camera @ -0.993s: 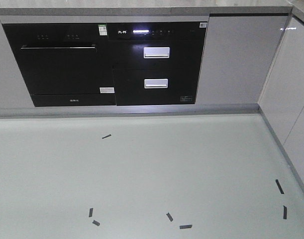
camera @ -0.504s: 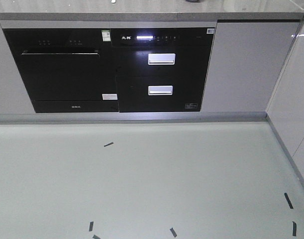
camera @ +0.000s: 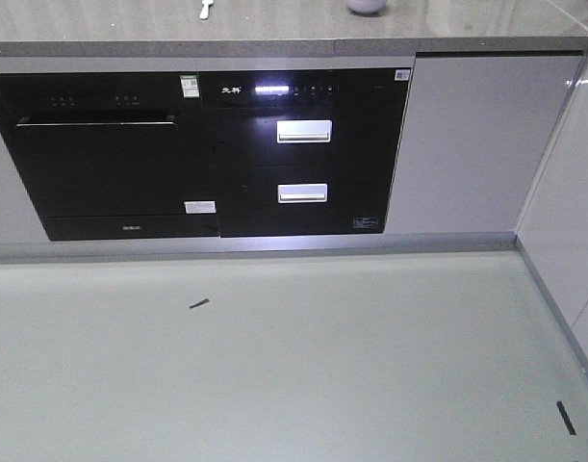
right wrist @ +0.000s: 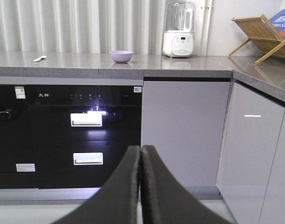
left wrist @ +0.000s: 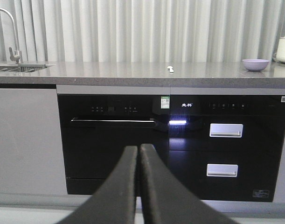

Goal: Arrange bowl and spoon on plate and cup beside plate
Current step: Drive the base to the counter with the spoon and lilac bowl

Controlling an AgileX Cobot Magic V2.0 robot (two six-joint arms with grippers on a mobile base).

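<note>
**A:** What could have gone wrong from there?

**B:** Reach, in my judgement. The round lavender plastic bowl (right wrist: 121, 56) and the small pale plastic spoon (right wrist: 39, 58) lay well apart on the grey stone worktop (right wrist: 77, 65). That worktop ran above the black built-in appliances (camera: 245, 192), and both wrist cameras sat low, facing the cabinet fronts. An arm lifted too close to the worktop's front edge might have struck it. It might also have nudged the bowl toward the white blender (right wrist: 178, 28) standing near it.

**A:** And the spoon?

**B:** It was small and flat, so I'd expect it to slide along the stone under a poor pinch. The plate and the cup showed in no view, so finding them was a further risk.

**A:** How were the arms held?

**B:** Low and level, both pointing straight at the cabinets. The left hand (left wrist: 138, 148) had its two dark fingers pressed together with nothing between them. The right hand (right wrist: 141, 148) was closed and empty in the same way. Neither hand was anywhere near the bowl or the spoon.
</note>
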